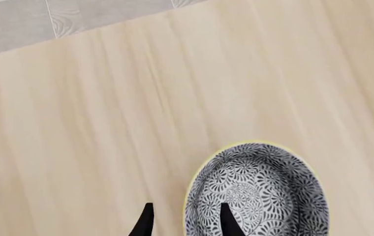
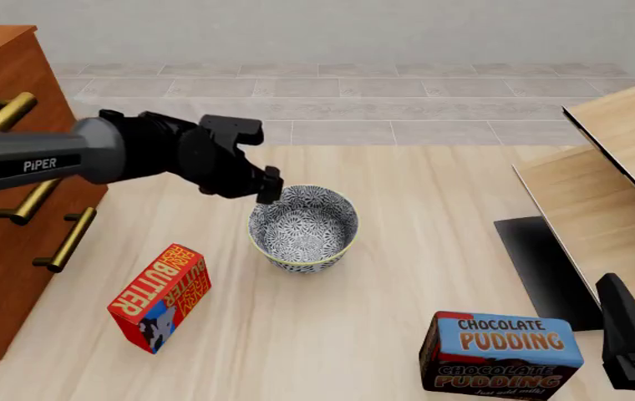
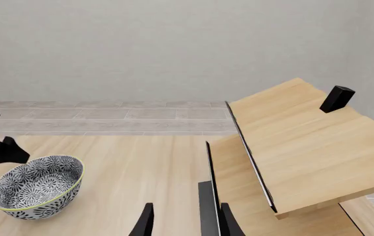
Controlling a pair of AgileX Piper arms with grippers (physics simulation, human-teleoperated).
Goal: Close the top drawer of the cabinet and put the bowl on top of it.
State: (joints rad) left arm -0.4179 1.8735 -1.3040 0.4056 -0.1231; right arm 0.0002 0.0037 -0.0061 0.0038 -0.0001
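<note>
1. Front view: the round blue-and-white floral bowl (image 2: pixel 303 228) is shown upright on the pale wooden table (image 2: pixel 429 251), between the red butter box (image 2: pixel 160 296) and the blue chocolate pudding box (image 2: pixel 501 352).
2. The left gripper (image 2: pixel 266 187) is poised at the bowl's far rim, fingers spread, one inside the rim and one outside; nothing is pinched yet.
3. The reddish-brown wooden cabinet (image 2: pixel 6 209) stands at the left; its top drawer appears shut, though partly hidden.
4. The step in hand is judged to be grasping; closure on the rim is required next.
5. The right gripper (image 3: pixel 185 221) is seen idle, its fingers apart.
</note>
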